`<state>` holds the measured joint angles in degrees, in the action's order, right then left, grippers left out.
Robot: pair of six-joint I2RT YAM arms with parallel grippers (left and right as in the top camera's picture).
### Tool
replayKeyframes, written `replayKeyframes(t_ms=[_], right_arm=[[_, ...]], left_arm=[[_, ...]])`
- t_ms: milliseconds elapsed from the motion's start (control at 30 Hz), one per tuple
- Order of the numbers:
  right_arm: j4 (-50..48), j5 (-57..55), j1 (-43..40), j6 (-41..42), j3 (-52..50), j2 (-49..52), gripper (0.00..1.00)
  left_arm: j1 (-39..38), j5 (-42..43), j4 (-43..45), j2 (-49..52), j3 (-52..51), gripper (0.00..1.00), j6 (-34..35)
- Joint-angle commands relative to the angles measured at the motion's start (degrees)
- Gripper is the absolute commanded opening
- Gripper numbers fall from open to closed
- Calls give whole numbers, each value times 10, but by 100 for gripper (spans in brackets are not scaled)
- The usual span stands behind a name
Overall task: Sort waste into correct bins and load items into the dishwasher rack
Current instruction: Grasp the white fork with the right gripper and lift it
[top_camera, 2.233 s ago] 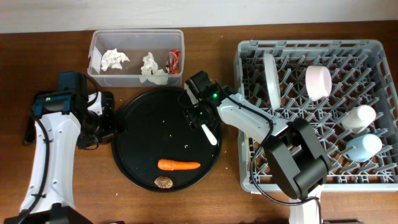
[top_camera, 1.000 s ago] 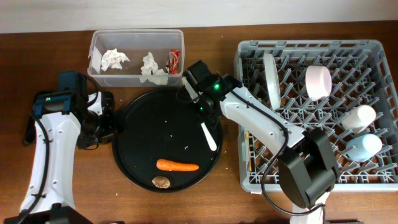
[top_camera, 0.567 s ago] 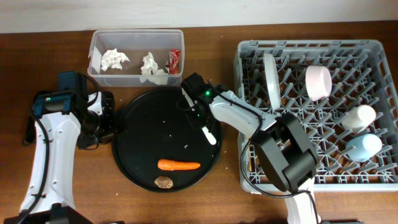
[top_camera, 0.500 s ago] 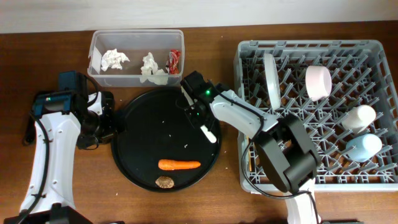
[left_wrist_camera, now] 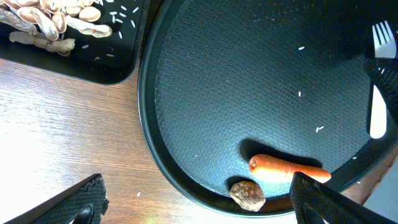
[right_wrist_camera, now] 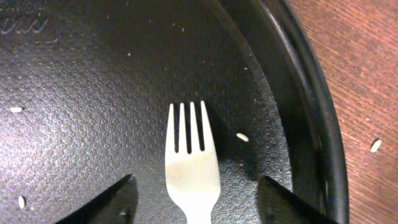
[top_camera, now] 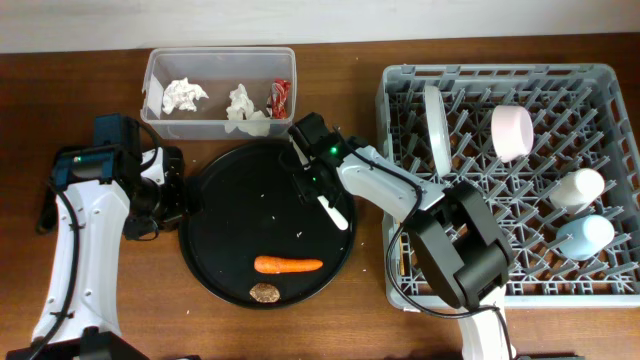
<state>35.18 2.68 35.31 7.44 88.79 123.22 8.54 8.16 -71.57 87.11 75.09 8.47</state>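
Here the right gripper [right_wrist_camera: 194, 200] is spread astride the fork [right_wrist_camera: 192, 167]. It is best lowered flat, then closed squarely.

Two arms, white shells, black joints. Left arm [top_camera: 82, 228]: teal wrist housing [top_camera: 85, 165]. Right arm [top_camera: 392, 186]: green indicator light [top_camera: 331, 152]. End effector fingers [right_wrist_camera: 109, 200] — matte black, wedge-shaped.
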Motion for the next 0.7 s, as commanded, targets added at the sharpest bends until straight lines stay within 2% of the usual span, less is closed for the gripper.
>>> replayKeyframes(t_ms=[0,67,100,200,367,467,633,667], right_arm=[[-3,1,4,3,-4,21,50],[-3,1,4,3,-4,22,35],[-3,1,4,3,-4,23,33],[4,2,4,3,-4,30,5],[35,4,3,3,-4,28,4],[89,7,3,3,8,-12,4],[229,-8,2,6,41,-158,4],[262,-31,-5,30,41,-200,4]], left_arm=[[1,4,-1,-6,0,94,-2],[1,4,-1,-6,0,94,-2],[1,4,-1,-6,0,94,-2],[1,4,-1,-6,0,94,-2],[1,4,-1,-6,0,94,-2],[1,4,-1,-6,0,94,-2],[1,4,0,-6,0,94,-2],[1,4,0,-6,0,94,-2]])
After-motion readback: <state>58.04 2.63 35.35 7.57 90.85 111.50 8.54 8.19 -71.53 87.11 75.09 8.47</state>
